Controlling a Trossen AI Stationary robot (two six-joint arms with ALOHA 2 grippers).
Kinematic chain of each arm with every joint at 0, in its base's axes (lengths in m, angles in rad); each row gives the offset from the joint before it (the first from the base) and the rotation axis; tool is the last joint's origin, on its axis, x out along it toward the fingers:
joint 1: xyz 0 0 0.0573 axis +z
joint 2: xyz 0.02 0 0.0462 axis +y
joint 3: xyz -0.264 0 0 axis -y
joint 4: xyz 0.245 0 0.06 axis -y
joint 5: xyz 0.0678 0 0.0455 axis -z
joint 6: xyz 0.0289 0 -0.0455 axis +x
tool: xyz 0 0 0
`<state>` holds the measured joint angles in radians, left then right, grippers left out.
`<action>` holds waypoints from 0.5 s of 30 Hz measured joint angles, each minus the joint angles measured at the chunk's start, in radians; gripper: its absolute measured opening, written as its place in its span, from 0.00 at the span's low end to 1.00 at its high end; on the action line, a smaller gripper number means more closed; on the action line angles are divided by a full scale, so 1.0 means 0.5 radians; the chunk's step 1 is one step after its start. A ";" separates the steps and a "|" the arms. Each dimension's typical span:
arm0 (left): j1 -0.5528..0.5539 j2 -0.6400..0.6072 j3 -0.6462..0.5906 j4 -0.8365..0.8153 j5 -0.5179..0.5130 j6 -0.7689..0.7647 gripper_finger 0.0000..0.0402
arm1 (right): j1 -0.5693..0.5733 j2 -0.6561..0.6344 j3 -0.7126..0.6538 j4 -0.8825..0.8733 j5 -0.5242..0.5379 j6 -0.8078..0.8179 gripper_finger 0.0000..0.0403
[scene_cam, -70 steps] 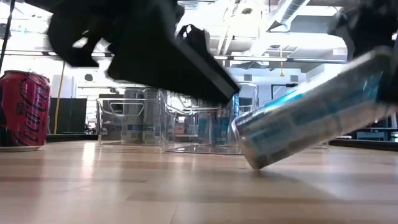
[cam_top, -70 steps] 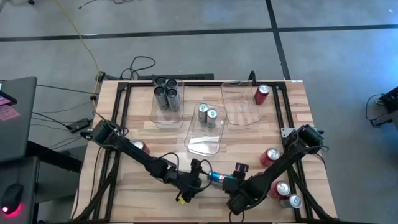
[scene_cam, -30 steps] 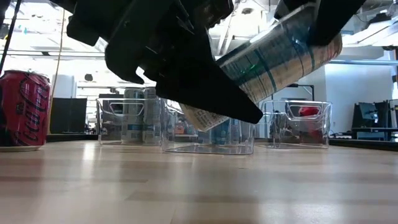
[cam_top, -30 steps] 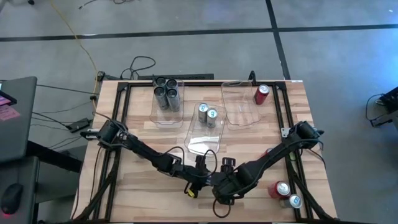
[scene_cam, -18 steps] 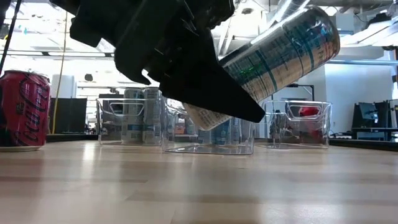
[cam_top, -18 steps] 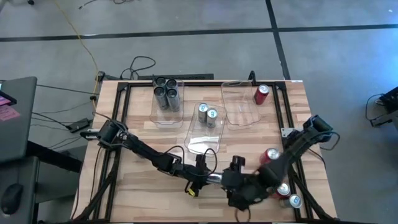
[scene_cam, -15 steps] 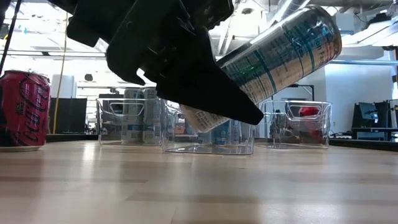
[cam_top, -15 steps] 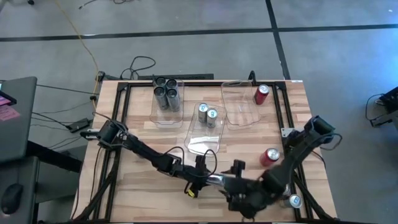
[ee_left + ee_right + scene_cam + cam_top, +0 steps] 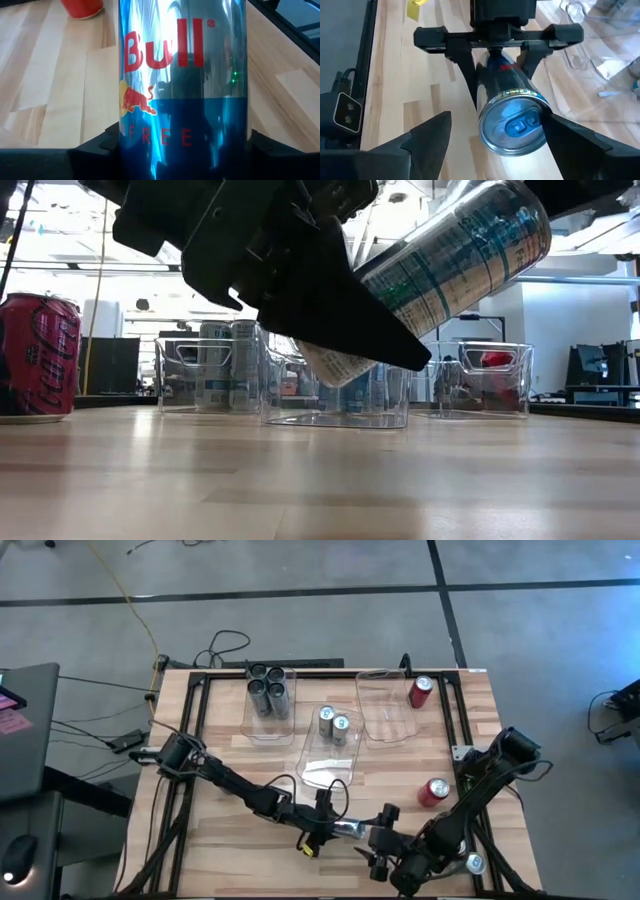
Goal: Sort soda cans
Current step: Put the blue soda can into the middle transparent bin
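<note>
A silver-blue soda can [image 9: 352, 830] hangs above the table's near middle, with my left gripper [image 9: 335, 828] shut on it. In the low view the can [image 9: 450, 260] tilts with its top end up. My right gripper [image 9: 497, 117] is open just to the right of it. Its fingers stand on either side of the can's top end [image 9: 515, 127], and whether one touches the rim I cannot tell. Red cans stand on the table at the right [image 9: 433, 792] and left [image 9: 38, 355]. My left gripper pinches the can's lower half [image 9: 495, 70] between its two fingers [image 9: 465, 65], one on each side of the wall. It comes from the table's left, slanting down. The can is lifted clear of the table and tilted, its silver top toward the right arm.
Three clear bins stand at the back. The left bin [image 9: 250, 725] holds several dark grey cans. The middle bin [image 9: 325, 775] holds two silver-blue cans and the right bin [image 9: 385, 730] is empty. Another can [image 9: 473, 863] stands at the near right corner.
My right gripper has let go of the can's top end. It has risen a little while its wrist turned. The can has stayed tilted and clear of the table in my left gripper.
</note>
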<state>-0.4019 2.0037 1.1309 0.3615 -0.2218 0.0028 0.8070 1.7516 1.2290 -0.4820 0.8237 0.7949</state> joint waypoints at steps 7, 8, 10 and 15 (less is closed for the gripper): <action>-0.007 -0.007 0.005 0.026 0.036 0.014 0.55 | 0.028 -0.146 0.012 -0.031 0.037 -0.021 0.87; -0.015 -0.003 0.004 0.007 0.047 0.016 0.55 | 0.035 -0.167 0.012 -0.035 0.041 -0.020 0.87; -0.027 -0.002 0.002 0.000 0.076 0.018 0.55 | 0.037 -0.191 0.017 -0.056 0.045 0.012 0.88; -0.049 -0.014 0.003 0.066 0.069 0.044 0.55 | 0.059 -0.192 0.014 -0.175 0.031 0.148 0.88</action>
<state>-0.4263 1.9965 1.1324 0.3943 -0.1871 0.0246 0.8364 1.6558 1.2362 -0.5695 0.8390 0.8691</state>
